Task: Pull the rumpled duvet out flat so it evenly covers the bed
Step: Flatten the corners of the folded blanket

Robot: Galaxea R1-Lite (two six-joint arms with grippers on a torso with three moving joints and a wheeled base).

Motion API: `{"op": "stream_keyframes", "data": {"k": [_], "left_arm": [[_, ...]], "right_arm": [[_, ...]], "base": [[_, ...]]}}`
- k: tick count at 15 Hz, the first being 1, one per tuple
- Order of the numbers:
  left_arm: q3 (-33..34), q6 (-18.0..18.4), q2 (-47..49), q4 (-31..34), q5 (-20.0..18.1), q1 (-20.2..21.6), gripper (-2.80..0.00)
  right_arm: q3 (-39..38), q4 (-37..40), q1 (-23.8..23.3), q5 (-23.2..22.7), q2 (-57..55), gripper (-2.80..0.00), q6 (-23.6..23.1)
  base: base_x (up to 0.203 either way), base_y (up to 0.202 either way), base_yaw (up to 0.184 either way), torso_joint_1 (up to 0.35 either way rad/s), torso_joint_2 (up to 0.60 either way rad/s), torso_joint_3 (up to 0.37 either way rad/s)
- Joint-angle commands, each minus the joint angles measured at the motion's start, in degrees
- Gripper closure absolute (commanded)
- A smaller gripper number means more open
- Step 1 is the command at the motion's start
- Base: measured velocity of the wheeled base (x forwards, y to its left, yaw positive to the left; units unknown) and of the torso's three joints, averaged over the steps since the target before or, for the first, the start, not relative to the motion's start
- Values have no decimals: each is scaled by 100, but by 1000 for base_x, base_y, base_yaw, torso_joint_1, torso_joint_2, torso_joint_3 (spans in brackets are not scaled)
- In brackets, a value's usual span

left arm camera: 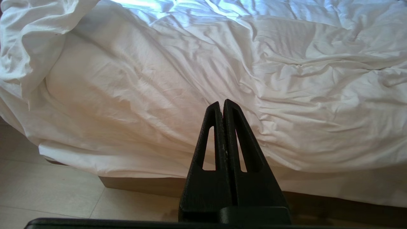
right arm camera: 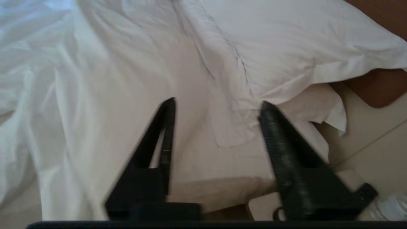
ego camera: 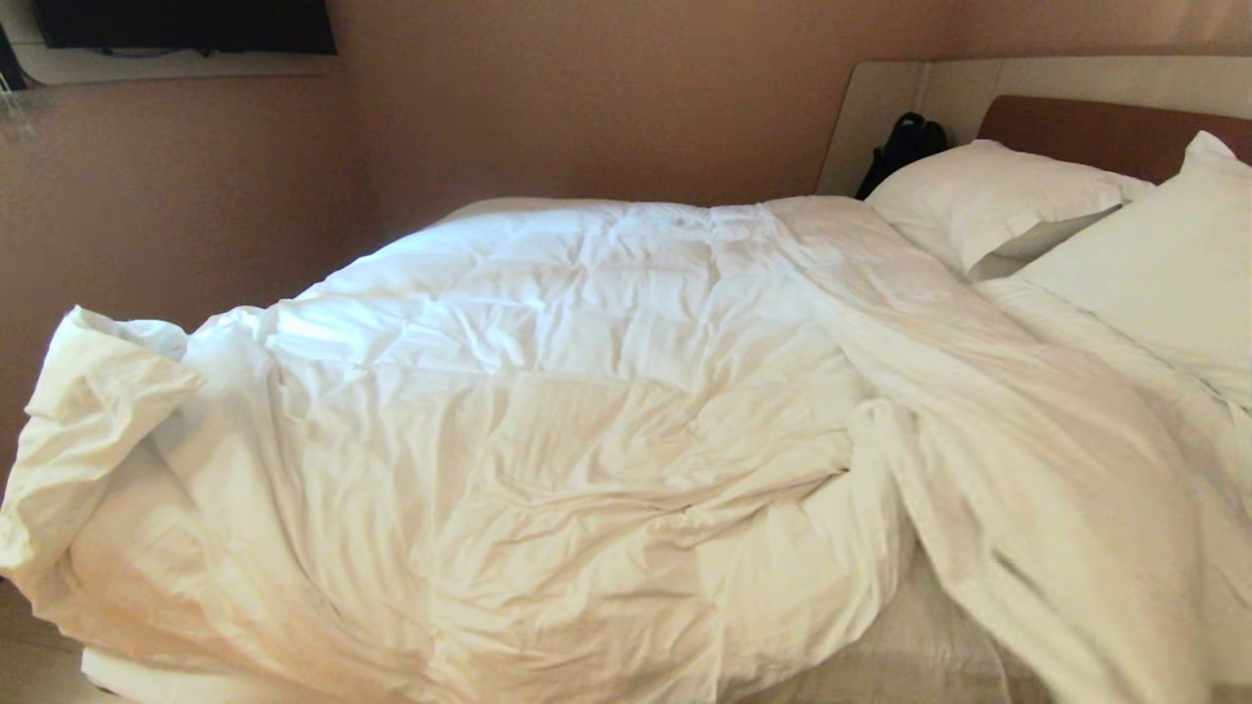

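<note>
- Big white puffy quilted duvet (ego camera: 548, 411) lying rumpled over wide low bed (left arm camera: 143, 186), bunched up at left corner.
- Black right gripper (right arm camera: 217, 106) spread wide, empty, above duvet's edge, beside smooth white pillow (right arm camera: 286, 54).
- Black left gripper (left arm camera: 222, 103) pressed together, empty, near duvet's side.

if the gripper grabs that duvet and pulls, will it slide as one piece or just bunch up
The duvet looks floppy: deep creases and a folded-over corner suggest it will probably stretch and bunch near the grip before the rest follows. Its puffy bulk hints at drag. The open right gripper holds nothing yet.
</note>
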State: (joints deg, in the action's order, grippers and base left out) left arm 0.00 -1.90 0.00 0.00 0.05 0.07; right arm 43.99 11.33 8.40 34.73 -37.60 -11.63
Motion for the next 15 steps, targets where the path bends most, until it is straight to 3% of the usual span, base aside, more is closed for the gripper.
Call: {"op": "stream_keyframes", "data": {"k": [1, 7, 11, 12, 15], "left_arm": [[0, -3, 0, 0, -5, 1, 0], [0, -3, 0, 0, 4, 1, 0], [0, -3, 0, 0, 4, 1, 0], [0, -3, 0, 0, 4, 1, 0], [0, -3, 0, 0, -3, 1, 0]], "right_arm": [[86, 7, 4, -278, -3, -280, -7], [346, -15, 17, -996, -753, -280, 39], [747, -44, 23, -1978, -2294, -280, 355], [929, -50, 23, -2155, -2713, 0, 396], [1535, -54, 155, -2397, -3850, 0, 440]], "base": [[0, 0, 0, 0, 0, 0], [0, 0, 0, 0, 0, 0], [0, 0, 0, 0, 0, 0], [0, 0, 0, 0, 0, 0], [0, 0, 0, 0, 0, 0]]}}
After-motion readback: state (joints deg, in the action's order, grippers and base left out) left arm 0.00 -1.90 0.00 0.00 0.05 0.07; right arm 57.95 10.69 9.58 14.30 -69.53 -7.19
